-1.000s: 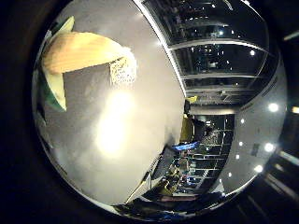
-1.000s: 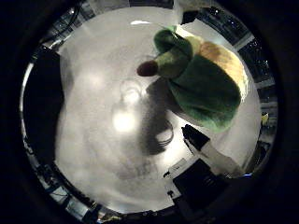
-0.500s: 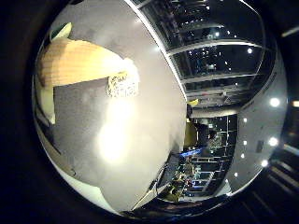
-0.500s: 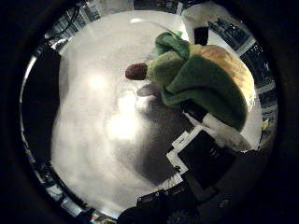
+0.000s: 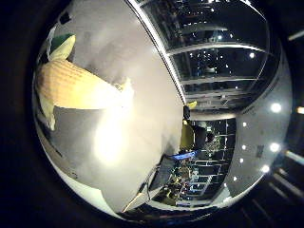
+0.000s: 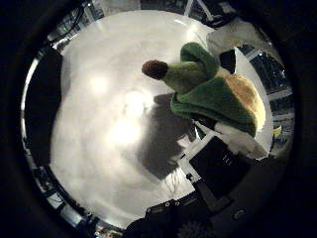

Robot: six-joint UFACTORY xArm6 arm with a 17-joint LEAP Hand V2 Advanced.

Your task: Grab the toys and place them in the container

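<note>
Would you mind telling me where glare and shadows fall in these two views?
Little finger side view: a bright glare patch on the table just beside the corn toy. Thumb side view: several glare spots on the table, and a dark shadow beneath the toy, next to the hand.

Soft plush corn toy [image 6: 218, 94], glossy smooth white table [image 6: 99, 148]

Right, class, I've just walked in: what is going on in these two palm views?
The robot's right hand has a plush corn toy close against its palm: yellow cob, green husk leaves, brown stem tip. The toy seems lifted, throwing a shadow on the pale table below. No container shows in either view, so the drop-off is not yet done.
</note>
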